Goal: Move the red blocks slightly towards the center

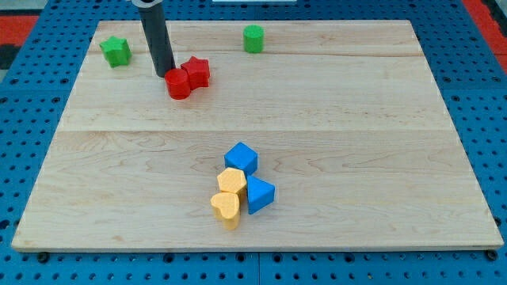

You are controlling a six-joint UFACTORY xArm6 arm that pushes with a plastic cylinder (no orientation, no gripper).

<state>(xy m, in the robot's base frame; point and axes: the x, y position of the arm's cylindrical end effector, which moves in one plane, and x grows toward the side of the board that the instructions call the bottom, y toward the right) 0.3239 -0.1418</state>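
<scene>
Two red blocks sit touching at the view's upper left: a red cylinder [178, 84] and a red star [196, 71] just to its upper right. My dark rod comes down from the view's top, and my tip [166, 74] rests against the upper left side of the red cylinder. Both red blocks lie well up and left of the board's middle.
A green star [116, 51] lies near the top left corner, and a green cylinder [253, 38] near the top middle. A cluster at the bottom middle holds a blue cube [241, 157], a blue triangle [259, 195], a yellow hexagon [232, 181] and a yellow heart [226, 207]. The wooden board [380, 127] lies on a blue pegboard.
</scene>
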